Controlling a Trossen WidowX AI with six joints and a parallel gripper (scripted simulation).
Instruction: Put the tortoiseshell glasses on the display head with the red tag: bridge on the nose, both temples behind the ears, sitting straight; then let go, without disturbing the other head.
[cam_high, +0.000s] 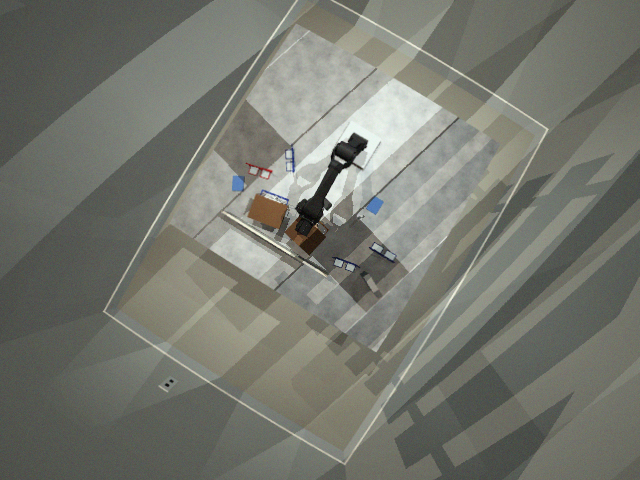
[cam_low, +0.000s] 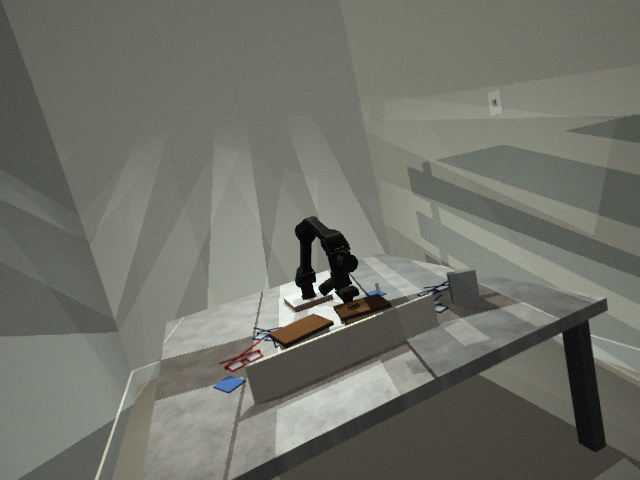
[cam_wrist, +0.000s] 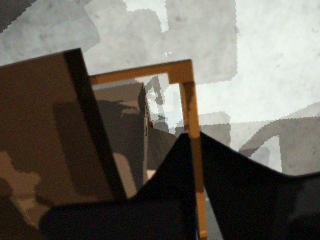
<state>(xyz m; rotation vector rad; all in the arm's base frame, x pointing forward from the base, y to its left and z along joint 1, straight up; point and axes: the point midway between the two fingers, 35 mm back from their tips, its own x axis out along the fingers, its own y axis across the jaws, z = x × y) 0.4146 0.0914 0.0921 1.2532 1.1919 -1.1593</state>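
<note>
My gripper (cam_high: 303, 230) (cam_low: 347, 299) (cam_wrist: 190, 139) is shut on the tortoiseshell glasses (cam_wrist: 195, 165). In the wrist view an orange-brown bar passes between the fingertips up to a corner, and another bar runs left from there behind a dark brown slab (cam_wrist: 35, 120). The gripper is low over the right-hand brown slab (cam_high: 311, 244) (cam_low: 374, 305). Below the glasses, a brownish form with a small red spot (cam_wrist: 151, 123) shows. The other brown slab (cam_high: 267, 210) (cam_low: 301, 330) stands to the left. Nose, ears and the far temple are hidden, so I cannot tell how the glasses sit.
A long low wall (cam_high: 258, 233) (cam_low: 341, 348) runs in front of both slabs. Red glasses (cam_high: 258, 171) and blue glasses (cam_high: 290, 160) (cam_high: 383, 252) (cam_high: 341, 264) lie around. Blue squares (cam_high: 238, 183) (cam_high: 374, 205) lie on both sides. A grey block (cam_low: 463, 287) stands at the right.
</note>
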